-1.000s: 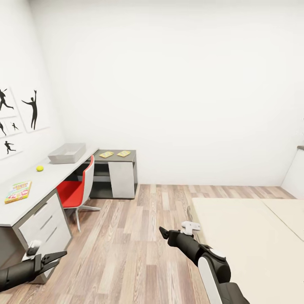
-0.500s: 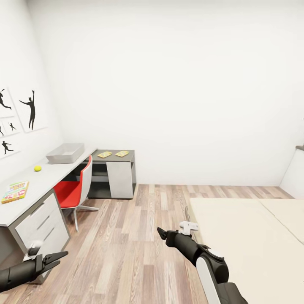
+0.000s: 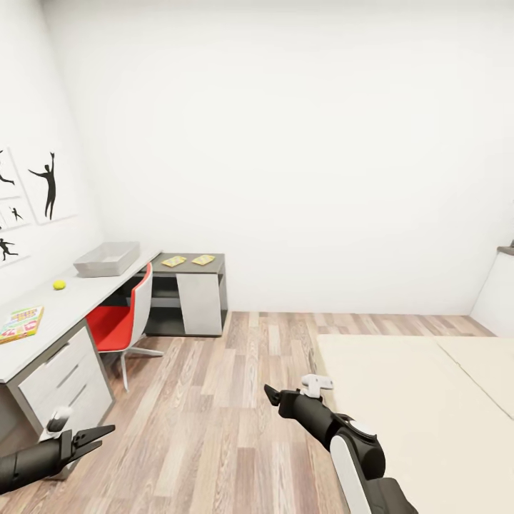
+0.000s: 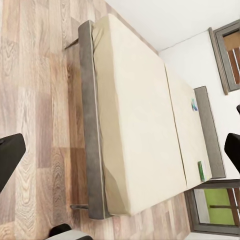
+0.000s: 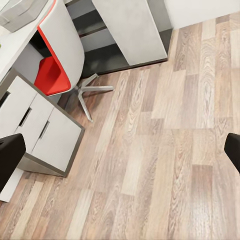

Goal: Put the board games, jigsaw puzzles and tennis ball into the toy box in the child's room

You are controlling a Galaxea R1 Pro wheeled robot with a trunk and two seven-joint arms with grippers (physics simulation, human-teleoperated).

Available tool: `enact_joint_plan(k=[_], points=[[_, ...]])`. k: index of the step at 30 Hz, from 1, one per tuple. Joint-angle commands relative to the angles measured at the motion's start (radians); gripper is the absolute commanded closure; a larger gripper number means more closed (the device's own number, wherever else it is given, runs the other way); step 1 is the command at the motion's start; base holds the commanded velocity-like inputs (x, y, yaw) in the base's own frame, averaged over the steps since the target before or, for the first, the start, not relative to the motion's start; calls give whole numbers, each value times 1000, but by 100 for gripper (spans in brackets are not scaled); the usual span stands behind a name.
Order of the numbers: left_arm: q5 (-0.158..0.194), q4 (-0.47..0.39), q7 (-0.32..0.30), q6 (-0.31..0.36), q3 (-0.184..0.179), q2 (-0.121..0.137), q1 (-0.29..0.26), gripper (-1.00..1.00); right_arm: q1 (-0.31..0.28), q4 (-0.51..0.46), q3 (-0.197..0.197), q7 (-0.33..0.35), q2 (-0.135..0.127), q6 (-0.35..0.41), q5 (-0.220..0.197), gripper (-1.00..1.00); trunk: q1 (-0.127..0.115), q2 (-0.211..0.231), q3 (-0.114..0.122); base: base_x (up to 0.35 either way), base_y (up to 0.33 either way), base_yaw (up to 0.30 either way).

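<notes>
Head view: toy box (image 3: 107,259) on tabletop (image 3: 43,321), looks empty; tennis ball (image 3: 59,285) and board game (image 3: 19,323) lying outside it. Left gripper (image 3: 89,437) spread, right gripper (image 3: 269,394) unclear.
Left wrist: two small games (image 4: 201,170) at bed (image 4: 145,130) far end.
Right wrist: fingertips apart, empty. Nothing packed yet.

A grey toy box (image 3: 107,258) sits at the far end of the pale table (image 3: 43,321), with a tennis ball (image 3: 59,285) and colourful board game (image 3: 20,323) nearer; two small boxes, possibly games (image 4: 201,171), lie on the beige bed (image 4: 145,125).
</notes>
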Motion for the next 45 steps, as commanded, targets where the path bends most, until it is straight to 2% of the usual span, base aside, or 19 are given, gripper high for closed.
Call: enact_joint_plan(k=[1,45], points=[[1,0,-3,10,1,0,0,-100,0,-1,-1,4,0,5,1,-100,0,-1,0,0,-40,0],[1,0,-8,10,1,0,0,-100,0,3,0,4,0,-36,-3,-100,0,-1,0,0,-3,0]])
